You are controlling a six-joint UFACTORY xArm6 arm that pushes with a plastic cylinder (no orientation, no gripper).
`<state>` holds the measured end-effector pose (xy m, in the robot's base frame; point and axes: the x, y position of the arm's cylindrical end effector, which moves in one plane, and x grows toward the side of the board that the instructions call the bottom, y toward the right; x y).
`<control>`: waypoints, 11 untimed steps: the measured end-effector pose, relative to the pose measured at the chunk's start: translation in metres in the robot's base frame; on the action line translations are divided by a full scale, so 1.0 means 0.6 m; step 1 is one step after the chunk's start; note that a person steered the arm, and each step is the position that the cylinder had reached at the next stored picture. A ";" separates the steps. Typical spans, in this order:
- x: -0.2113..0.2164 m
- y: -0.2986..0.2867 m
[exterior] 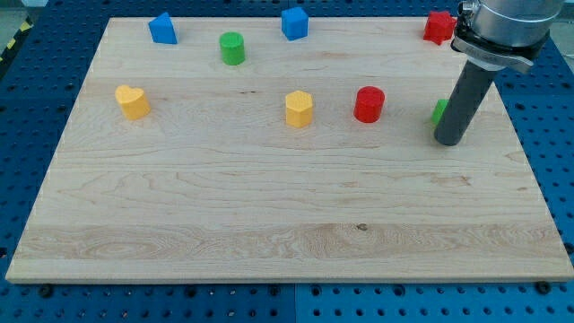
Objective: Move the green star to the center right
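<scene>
The green star (438, 111) lies near the right edge of the wooden board (269, 224), at mid height. Only its left part shows; the rod hides the rest. My tip (449, 141) rests on the board just below and to the right of the star, touching or nearly touching it. The rod rises up and to the right to the arm at the view's top right.
A red cylinder (369, 104) stands left of the star. A yellow hexagon-like block (299, 109), a yellow heart (132, 101), a green cylinder (232, 48), two blue blocks (162, 28) (294, 22) and a red block (439, 27) lie along the upper half.
</scene>
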<state>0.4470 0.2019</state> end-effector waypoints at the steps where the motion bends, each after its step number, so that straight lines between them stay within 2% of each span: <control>1: 0.000 -0.001; 2: -0.008 -0.029; 6: -0.050 -0.038; 11: -0.074 0.016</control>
<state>0.4025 0.2118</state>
